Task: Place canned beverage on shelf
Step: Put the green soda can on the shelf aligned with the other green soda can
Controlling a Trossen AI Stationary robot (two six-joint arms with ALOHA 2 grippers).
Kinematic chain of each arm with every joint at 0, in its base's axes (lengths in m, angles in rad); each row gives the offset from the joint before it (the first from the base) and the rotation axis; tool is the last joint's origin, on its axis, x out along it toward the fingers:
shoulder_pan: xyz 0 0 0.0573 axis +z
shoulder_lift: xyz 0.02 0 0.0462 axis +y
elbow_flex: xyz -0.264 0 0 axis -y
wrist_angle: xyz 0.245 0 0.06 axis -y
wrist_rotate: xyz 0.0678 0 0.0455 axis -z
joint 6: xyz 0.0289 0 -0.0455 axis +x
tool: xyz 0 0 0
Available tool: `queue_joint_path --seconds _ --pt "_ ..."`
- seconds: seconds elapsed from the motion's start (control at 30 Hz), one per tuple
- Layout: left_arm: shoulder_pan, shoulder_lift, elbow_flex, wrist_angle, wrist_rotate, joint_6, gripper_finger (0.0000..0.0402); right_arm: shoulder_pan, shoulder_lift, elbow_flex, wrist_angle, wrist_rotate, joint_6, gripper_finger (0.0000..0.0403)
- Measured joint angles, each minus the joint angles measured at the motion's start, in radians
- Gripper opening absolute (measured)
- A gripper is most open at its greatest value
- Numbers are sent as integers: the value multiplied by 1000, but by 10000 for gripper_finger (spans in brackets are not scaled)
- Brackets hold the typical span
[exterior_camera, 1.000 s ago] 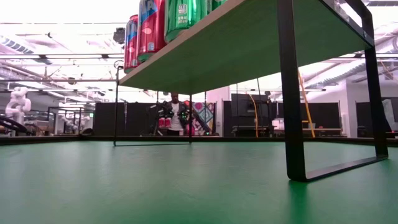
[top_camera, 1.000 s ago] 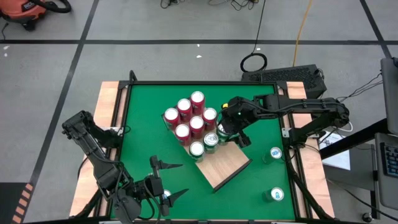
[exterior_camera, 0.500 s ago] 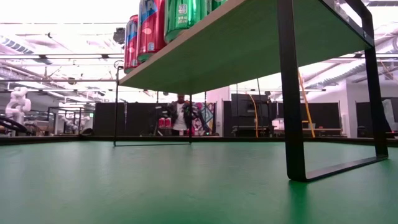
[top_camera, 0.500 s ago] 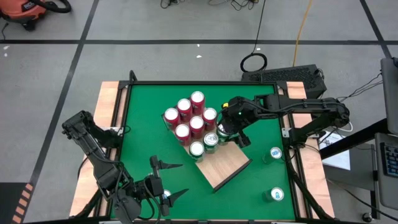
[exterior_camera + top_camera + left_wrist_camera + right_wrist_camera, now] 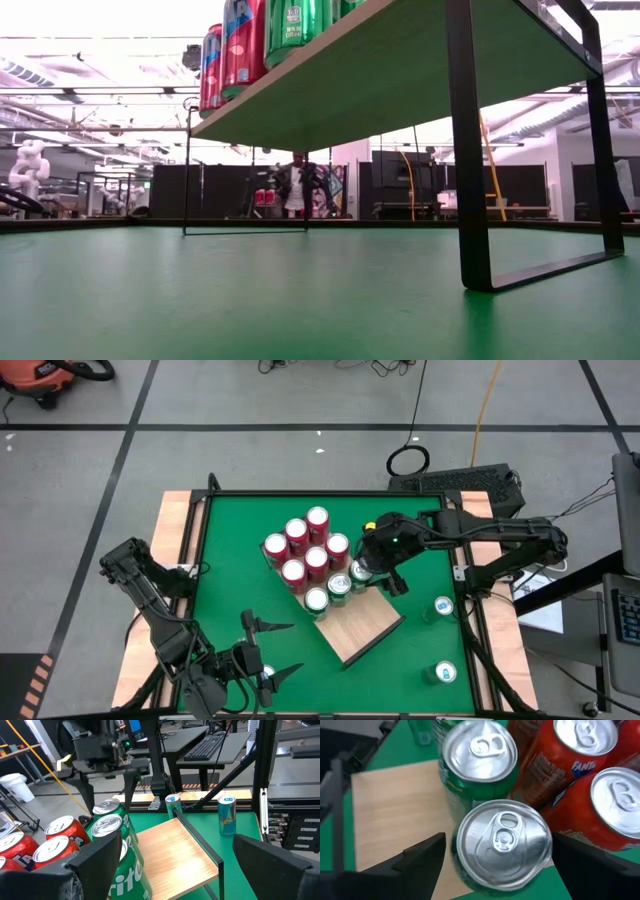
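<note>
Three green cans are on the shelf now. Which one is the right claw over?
The green can at the row's end nearest the right arm, beside the red cans. The open right claw straddles it; the other two green cans stand apart from it.

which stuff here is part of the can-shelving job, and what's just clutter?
Job:
- shelf
- red cans and green cans on it
- three cans left on the table
- right gripper, open over a green can

Clutter:
- keyboard
- floor cable

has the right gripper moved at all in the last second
Yes, slightly. In the high view the right gripper, open over a green can on the shelf, has shifted a little toward the table's far edge and right side, judged against the fixed red cans.
</note>
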State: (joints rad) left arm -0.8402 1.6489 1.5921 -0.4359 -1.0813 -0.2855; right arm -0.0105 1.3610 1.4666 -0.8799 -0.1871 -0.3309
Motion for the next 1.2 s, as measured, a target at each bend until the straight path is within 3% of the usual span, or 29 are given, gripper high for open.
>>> queue_joint_path --seconds 0.27,0.67,0.97,1.07,1.2 --pt "2 0 0 0 0 1 377 66 -75 0 1 8 74 341" --pt "2 0 0 7 0 -6 377 169 -106 0 -45 323 135 340" --pt "8 0 0 7 0 3 377 190 -112 0 -133 369 264 307" --pt "12 0 0 7 0 3 377 190 -105 0 -130 428 261 296" --pt "16 0 0 7 -1 3 377 189 -97 0 -123 423 244 289"
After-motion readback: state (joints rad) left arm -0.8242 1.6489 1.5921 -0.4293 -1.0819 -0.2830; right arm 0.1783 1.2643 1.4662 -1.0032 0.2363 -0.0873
